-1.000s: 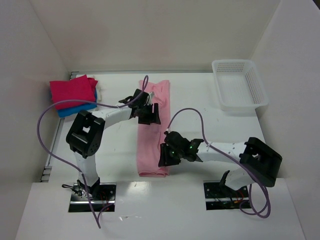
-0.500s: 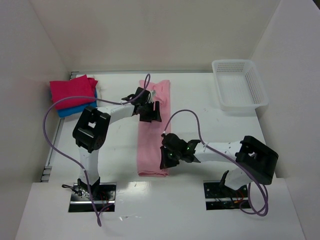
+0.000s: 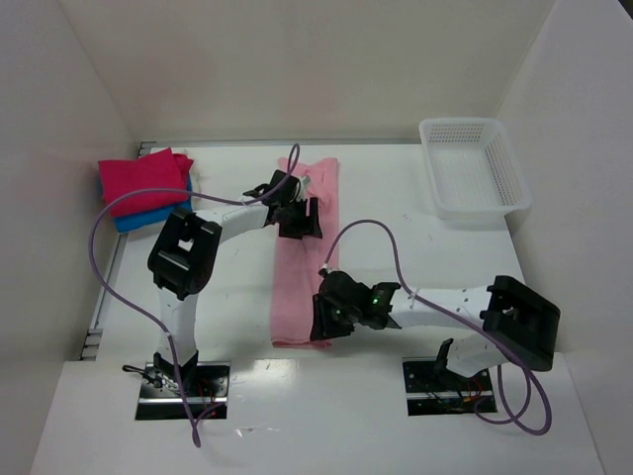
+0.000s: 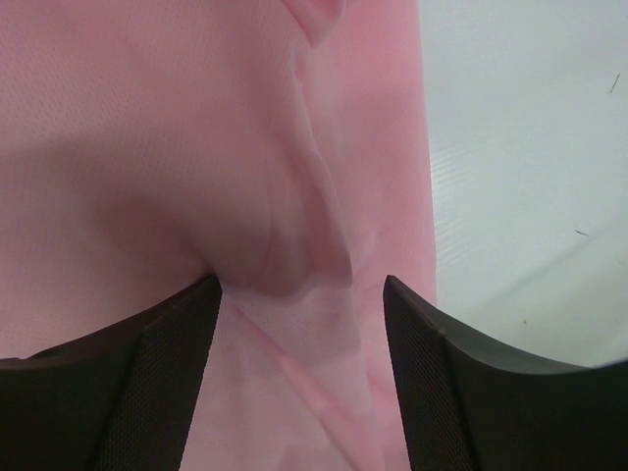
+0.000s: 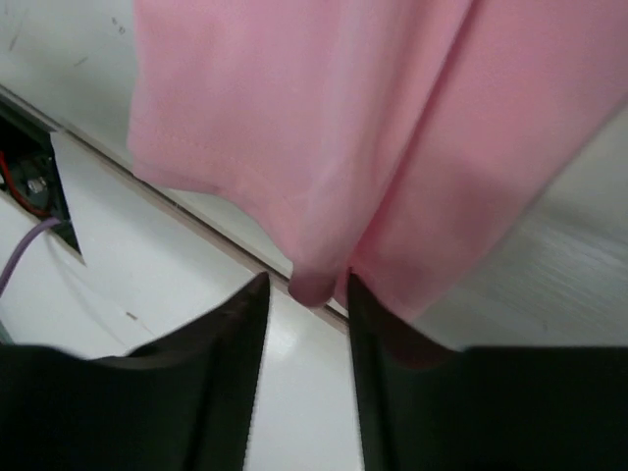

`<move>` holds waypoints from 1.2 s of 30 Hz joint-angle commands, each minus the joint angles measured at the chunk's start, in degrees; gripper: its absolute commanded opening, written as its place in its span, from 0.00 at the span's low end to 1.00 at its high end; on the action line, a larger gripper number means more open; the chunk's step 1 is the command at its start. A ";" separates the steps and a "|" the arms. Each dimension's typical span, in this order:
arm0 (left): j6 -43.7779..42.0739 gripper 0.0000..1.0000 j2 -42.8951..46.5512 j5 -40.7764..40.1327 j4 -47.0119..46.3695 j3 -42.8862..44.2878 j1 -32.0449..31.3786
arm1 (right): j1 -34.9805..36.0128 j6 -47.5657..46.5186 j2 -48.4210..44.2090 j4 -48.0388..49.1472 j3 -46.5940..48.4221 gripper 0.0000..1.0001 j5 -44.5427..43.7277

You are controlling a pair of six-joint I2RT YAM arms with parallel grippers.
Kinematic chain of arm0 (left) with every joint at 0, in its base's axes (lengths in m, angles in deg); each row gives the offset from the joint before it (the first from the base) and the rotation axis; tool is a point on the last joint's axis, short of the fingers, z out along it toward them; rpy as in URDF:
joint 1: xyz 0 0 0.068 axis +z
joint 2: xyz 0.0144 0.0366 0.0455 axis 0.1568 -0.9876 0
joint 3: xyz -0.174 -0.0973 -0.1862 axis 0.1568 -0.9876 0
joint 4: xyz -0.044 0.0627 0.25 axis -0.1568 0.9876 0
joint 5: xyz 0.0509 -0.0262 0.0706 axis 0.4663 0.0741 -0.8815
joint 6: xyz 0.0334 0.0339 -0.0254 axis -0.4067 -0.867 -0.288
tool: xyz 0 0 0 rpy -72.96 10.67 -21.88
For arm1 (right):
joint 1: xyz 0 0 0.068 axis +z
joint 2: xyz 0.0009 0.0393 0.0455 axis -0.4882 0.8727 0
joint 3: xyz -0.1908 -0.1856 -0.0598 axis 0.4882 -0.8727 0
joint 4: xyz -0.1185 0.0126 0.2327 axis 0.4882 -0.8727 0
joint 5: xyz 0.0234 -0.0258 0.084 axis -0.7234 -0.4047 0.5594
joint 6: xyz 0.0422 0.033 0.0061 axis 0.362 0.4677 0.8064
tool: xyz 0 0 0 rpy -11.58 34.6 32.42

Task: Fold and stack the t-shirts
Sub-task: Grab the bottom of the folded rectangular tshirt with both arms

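There are three t-shirts, one basket and two arms on the table point(image 3: 415, 257). The light pink t-shirt point(image 3: 297, 287) lies in the middle of the table, folded into a narrow strip. Its long axis runs from the near edge toward the far edge, and the far end leans slightly right. The near end stops just short of the table's near edge.

The other two shirts are folded and stacked at the far left corner, the magenta t-shirt point(image 3: 143, 178) on top of the blue t-shirt point(image 3: 148, 215). They are well apart from the pink strip.

The left gripper point(image 3: 297, 220) is over the far part of the strip. In its wrist view the jaws stand wide apart, and a raised wrinkle of pink cloth point(image 4: 147, 128) runs up between them. The cloth is not pinched.

The right gripper point(image 3: 321, 322) is at the near end, on the strip's right edge. In its wrist view the fingers point(image 5: 216, 383) stand partly apart with a small nub of the folded pink edge point(image 5: 314, 285) between their tips. I cannot tell whether they pinch it.

The white mesh basket point(image 3: 465, 123) sits at the far right corner, well clear of the shirts. A purple cable point(image 3: 376, 226) arches over the table just right of the strip. Only the two grippers sit over the pink shirt.
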 commanded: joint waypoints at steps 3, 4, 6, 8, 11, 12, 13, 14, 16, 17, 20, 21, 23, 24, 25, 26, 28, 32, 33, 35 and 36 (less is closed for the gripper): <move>-2.95 0.79 0.98 -1.26 4.01 2.04 -0.04 | -0.95 2.82 -9.63 -10.09 1.53 0.55 -9.43; -3.11 0.80 2.81 -1.26 4.92 2.46 0.56 | -1.63 3.24 -11.73 -12.57 2.07 0.56 -10.68; -3.12 0.83 5.81 -1.26 5.79 2.66 1.78 | -5.23 3.08 -18.69 -15.18 3.19 0.56 -12.61; -3.12 0.86 10.55 -2.23 6.57 2.66 3.85 | -9.51 0.73 -23.62 -16.17 4.93 0.56 -13.71; -3.12 0.90 15.83 -2.81 6.57 2.05 6.36 | -20.48 -5.52 -25.53 -15.13 7.87 0.55 -12.09; -3.12 0.91 16.71 -3.42 6.57 1.58 6.55 | -24.44 -7.61 -23.40 -14.19 9.27 0.55 -11.01; -3.12 0.91 17.79 -3.63 6.57 1.34 6.95 | -26.87 -8.88 -20.91 -13.46 10.56 0.55 -9.72; -3.12 0.91 18.22 -3.98 6.57 0.88 7.16 | -27.74 -10.16 -18.69 -12.67 12.96 0.55 -9.24; -3.64 0.91 18.75 -3.48 6.57 -0.58 7.78 | -27.96 -13.46 -12.24 -10.13 17.62 0.58 -11.01; -3.64 0.91 18.75 -2.77 6.57 -1.10 7.78 | -27.96 -14.55 -8.69 -9.45 19.93 0.60 -12.16; -3.31 0.89 18.42 1.03 5.17 -4.07 7.78 | -29.54 -18.61 2.05 -8.02 26.97 0.64 -13.10; -3.12 0.87 18.22 2.43 4.02 -5.06 7.78 | -30.09 -19.47 4.32 -7.43 29.26 0.65 -13.43; -2.59 0.83 17.70 4.53 3.50 -6.98 7.78 | -31.30 -21.90 10.15 -5.03 33.65 0.66 -13.63; -2.59 0.83 17.31 4.54 3.17 -7.77 7.34 | -31.82 -22.14 12.05 -4.83 35.26 0.66 -14.28; -2.59 0.81 16.75 4.92 2.97 -8.30 7.08 | -32.37 -23.12 13.87 -4.83 37.95 0.67 -15.00; -2.59 0.78 16.55 5.53 2.97 -8.93 7.08 | -32.70 -24.26 16.70 -4.83 40.19 0.68 -15.53; -2.59 0.66 16.18 6.09 2.27 -10.34 6.55 | -32.70 -26.72 20.49 -4.51 44.07 0.68 -16.70; -2.59 0.49 14.27 6.91 1.48 -11.14 6.55 | -33.23 -30.15 27.32 -5.23 52.02 0.68 -18.37; -2.59 0.49 13.79 7.33 1.48 -10.67 6.55 | -33.23 -30.89 29.02 -5.44 53.27 0.68 -18.37; -2.59 0.49 13.17 8.40 1.48 -9.94 6.55 | -33.23 -31.52 31.04 -5.14 55.98 0.68 -18.37; -2.59 0.49 12.95 8.72 1.17 -9.24 6.55 | -33.23 -32.27 32.00 -4.51 56.59 0.68 -18.06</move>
